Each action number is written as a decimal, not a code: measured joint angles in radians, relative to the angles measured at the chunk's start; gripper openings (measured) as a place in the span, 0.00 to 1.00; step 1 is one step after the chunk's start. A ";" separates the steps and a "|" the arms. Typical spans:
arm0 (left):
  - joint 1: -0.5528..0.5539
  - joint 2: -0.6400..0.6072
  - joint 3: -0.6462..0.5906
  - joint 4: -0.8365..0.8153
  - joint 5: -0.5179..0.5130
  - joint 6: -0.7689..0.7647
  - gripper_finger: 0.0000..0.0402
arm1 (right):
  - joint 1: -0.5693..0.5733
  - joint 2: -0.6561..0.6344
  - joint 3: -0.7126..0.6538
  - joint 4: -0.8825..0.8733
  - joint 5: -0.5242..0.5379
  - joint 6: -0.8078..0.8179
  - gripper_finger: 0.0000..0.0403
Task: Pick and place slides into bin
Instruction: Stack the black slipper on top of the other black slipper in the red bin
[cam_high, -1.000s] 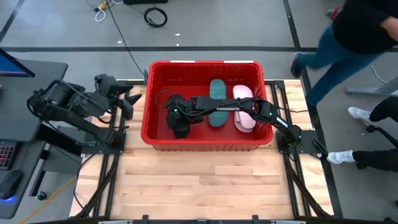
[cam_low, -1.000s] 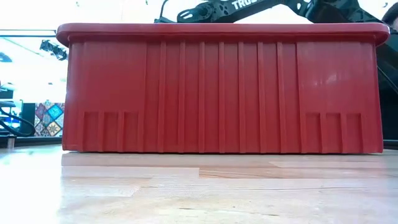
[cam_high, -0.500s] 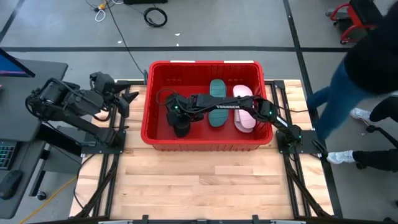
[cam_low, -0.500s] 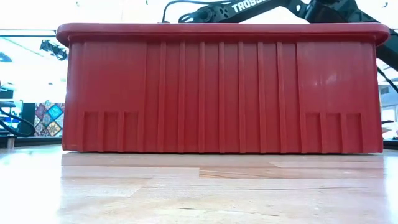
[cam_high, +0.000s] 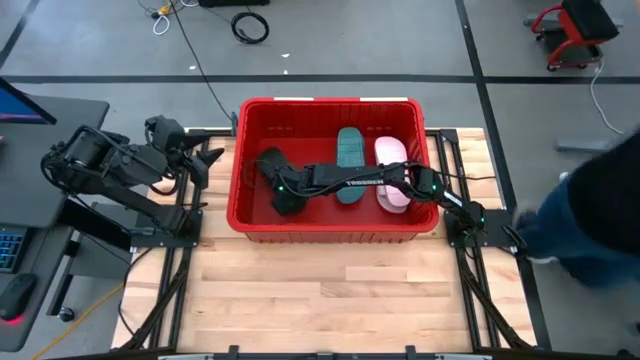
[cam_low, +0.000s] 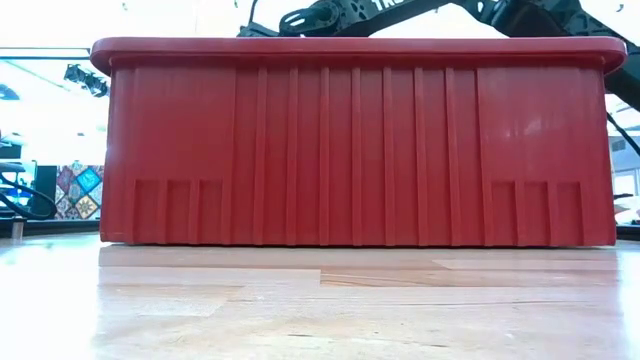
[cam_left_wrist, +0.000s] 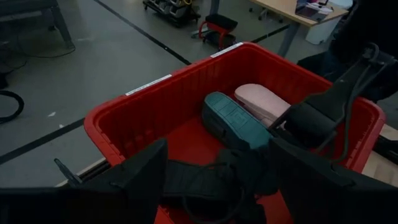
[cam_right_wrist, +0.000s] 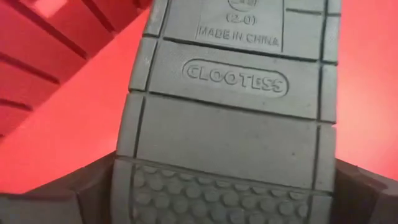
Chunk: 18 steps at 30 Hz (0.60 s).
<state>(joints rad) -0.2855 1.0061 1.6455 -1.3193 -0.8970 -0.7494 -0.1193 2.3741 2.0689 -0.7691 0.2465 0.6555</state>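
The red bin stands mid-table and fills the low view. A dark teal slide and a pale pink slide lie side by side on its floor, the teal one sole up. My right gripper reaches across into the bin's left part and is open around a black slide, which also shows in the high view. My left gripper waits open and empty beyond the bin's left wall. No other slides show. My right gripper straddles the black slide across its width, one finger by each long edge of the sole. The sole faces the wrist camera. The slide reaches away from the fingers toward the bin's far left corner. Whether it rests on the bin floor, I cannot tell.
The bin's high walls surround the right gripper. Bare wooden table lies in front of the bin. A person stands beyond the table's right edge.
My right gripper has shifted a little toward the bin's far left corner. The person beside the table's right edge has walked from the far side toward the near side.
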 joint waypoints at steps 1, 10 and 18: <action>0.000 0.000 0.000 0.000 0.000 0.000 0.70 | 0.006 0.000 0.000 -0.003 0.020 -0.012 0.99; 0.000 0.000 0.000 -0.001 0.000 0.002 0.70 | 0.031 0.000 0.000 -0.040 0.051 -0.065 0.99; 0.000 0.000 0.000 -0.013 0.000 0.002 0.70 | 0.032 0.000 0.000 -0.134 -0.197 0.126 0.99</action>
<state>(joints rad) -0.2855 1.0061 1.6455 -1.3328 -0.8970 -0.7470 -0.0869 2.3741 2.0689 -0.9026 0.0495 0.7813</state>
